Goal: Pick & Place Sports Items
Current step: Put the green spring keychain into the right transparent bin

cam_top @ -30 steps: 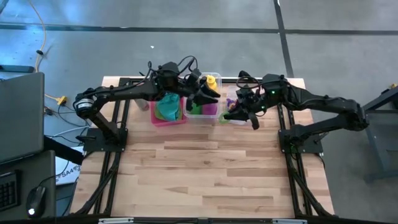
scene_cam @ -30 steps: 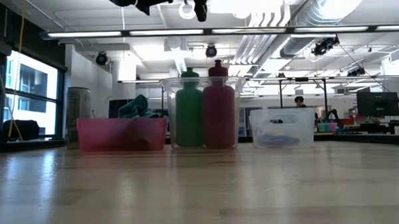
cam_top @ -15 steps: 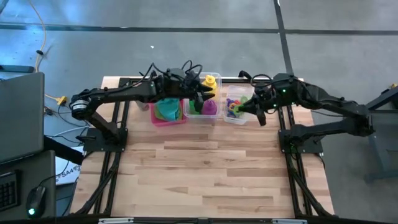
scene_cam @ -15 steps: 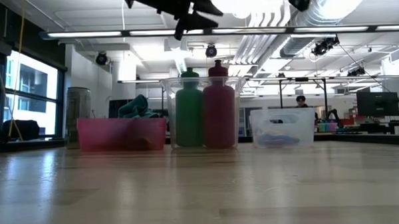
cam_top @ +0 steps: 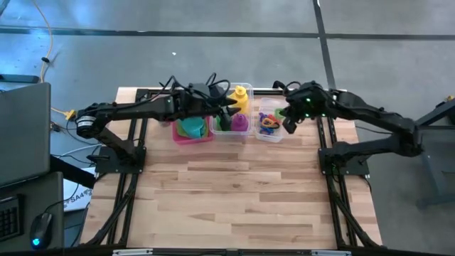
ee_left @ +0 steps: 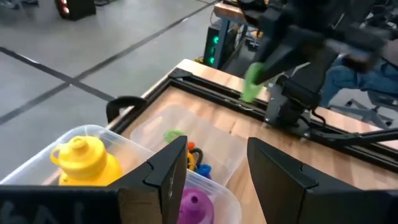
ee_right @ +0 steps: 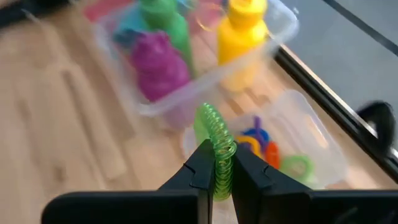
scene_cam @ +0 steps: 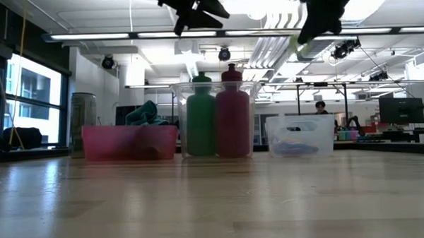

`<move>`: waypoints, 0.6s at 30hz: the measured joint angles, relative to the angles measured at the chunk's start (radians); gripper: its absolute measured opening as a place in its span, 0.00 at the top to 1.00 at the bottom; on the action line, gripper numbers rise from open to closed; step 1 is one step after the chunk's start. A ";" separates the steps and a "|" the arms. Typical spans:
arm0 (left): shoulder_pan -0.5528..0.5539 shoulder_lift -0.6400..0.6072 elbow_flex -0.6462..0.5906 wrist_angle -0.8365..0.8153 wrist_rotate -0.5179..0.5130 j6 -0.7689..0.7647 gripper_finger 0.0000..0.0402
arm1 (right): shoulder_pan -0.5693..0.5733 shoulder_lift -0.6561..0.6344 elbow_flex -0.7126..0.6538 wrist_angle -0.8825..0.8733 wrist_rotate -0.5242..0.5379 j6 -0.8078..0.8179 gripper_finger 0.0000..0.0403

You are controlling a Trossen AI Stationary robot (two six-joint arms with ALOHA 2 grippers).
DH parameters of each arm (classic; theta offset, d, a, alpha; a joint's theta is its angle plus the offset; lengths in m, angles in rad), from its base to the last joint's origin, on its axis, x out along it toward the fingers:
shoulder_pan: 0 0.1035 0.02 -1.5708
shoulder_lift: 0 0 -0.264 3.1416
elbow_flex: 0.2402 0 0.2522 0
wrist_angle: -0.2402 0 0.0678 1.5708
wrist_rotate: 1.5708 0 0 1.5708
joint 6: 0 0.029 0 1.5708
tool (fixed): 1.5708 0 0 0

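My right gripper [ee_right: 219, 167] is shut on a green coiled ring [ee_right: 216, 134]. It hangs high above the right clear bin [cam_top: 270, 134], which holds several coloured rings [ee_right: 258, 140]. My left gripper [ee_left: 214, 171] is open and empty, high over the middle clear bin [cam_top: 232, 129]. In that bin the green [ee_right: 163, 18], purple [ee_right: 160, 65] and yellow [ee_left: 82, 160] bottles stand upright. A teal cloth [cam_top: 190, 126] lies in the pink bin [cam_top: 192, 139]. My right gripper pinches the green coiled ring between its two fingertips, at one end of the coil [ee_right: 219, 171]. The rest of the coil sticks out past the fingertips. The ring is lifted clear, above the bin of rings.
The three bins stand in a row at the table's far edge. A grey cylinder [scene_cam: 83, 123] stands left of the pink bin. The bare wooden tabletop [cam_top: 234, 199] spreads toward the near edge. A laptop [cam_top: 25, 131] sits off the table's left side.
My right gripper has sunk and turned above the ring bin, still shut on the green ring. My left gripper has tipped up from pointing down to nearly level over the bottle bin, its fingers staying apart.
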 joint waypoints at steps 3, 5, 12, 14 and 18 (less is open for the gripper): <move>-0.004 -0.001 0.000 -0.006 0.011 -0.019 0.59 | -0.030 0.047 0.000 -0.013 0.007 -0.035 0.95; -0.006 -0.004 0.000 -0.008 0.013 -0.032 0.59 | -0.047 0.080 0.000 -0.018 0.009 -0.051 0.95; -0.023 -0.004 0.000 -0.037 0.015 -0.054 0.59 | -0.101 0.191 0.000 -0.011 0.011 -0.076 0.95; -0.030 -0.004 0.000 -0.045 0.016 -0.055 0.59 | -0.115 0.219 0.000 -0.009 0.010 -0.083 0.95; -0.040 -0.004 0.000 -0.044 0.016 -0.058 0.59 | -0.139 0.272 0.000 0.005 0.010 -0.095 0.95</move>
